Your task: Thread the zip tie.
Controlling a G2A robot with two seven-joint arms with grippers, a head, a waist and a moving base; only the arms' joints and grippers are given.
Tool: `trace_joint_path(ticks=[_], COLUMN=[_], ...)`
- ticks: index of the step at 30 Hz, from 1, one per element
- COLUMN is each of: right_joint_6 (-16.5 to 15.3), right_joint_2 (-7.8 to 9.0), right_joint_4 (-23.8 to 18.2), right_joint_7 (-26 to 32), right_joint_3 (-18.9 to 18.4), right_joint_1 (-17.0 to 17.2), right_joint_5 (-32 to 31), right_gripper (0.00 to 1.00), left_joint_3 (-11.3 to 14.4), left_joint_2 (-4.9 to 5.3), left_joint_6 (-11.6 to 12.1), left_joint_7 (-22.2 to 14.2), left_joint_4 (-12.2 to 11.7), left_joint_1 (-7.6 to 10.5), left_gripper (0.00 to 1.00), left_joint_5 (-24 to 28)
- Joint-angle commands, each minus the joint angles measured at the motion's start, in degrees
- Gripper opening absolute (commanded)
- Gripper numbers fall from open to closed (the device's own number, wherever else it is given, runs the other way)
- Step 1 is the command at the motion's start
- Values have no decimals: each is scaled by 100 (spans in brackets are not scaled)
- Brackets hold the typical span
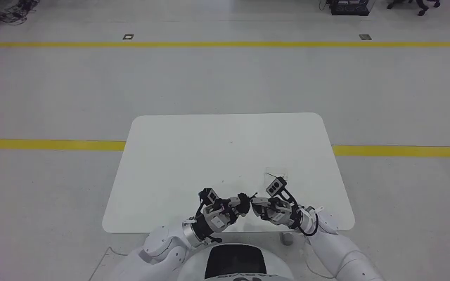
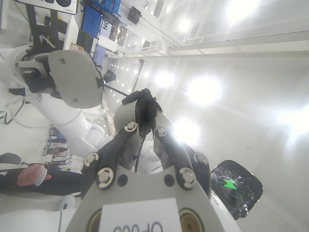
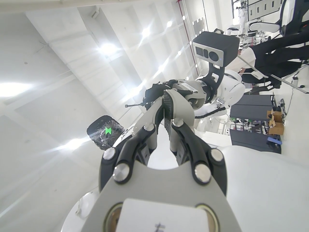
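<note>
The zip tie is a thin black plastic strip, held up in the air. One part is pinched in the closed left gripper, and a length of it trails back between that gripper's fingers. From the left gripper it runs out straight to the right gripper just beside, whose fingers are pressed together at it. A short straight end with a small knob at its tip juts out sideways there.

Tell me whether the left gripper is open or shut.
Shut. The left gripper has its jaws closed on the black zip tie.
</note>
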State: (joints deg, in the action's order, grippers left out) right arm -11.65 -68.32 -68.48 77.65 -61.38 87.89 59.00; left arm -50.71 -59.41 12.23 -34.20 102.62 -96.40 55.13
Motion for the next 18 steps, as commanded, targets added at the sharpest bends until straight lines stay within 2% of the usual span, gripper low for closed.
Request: trace_joint_path(ticks=[1,18], right_joint_6=[2,21], right_joint_2=[-2,-16], right_joint_4=[4,21], right_joint_7=[-2,-28], right_joint_3=[1,-12], right_joint_1=[-2,2], right_joint_5=[-11,-79], right_gripper=[0,0], left_joint_3=[0,0], left_joint_2=[0,0], left_joint_6=[0,0], left_joint_7=[0,0], left_joint_4=[0,0], left_joint_1=[0,0], left_gripper=[0,0], left_joint_5=[0,0])
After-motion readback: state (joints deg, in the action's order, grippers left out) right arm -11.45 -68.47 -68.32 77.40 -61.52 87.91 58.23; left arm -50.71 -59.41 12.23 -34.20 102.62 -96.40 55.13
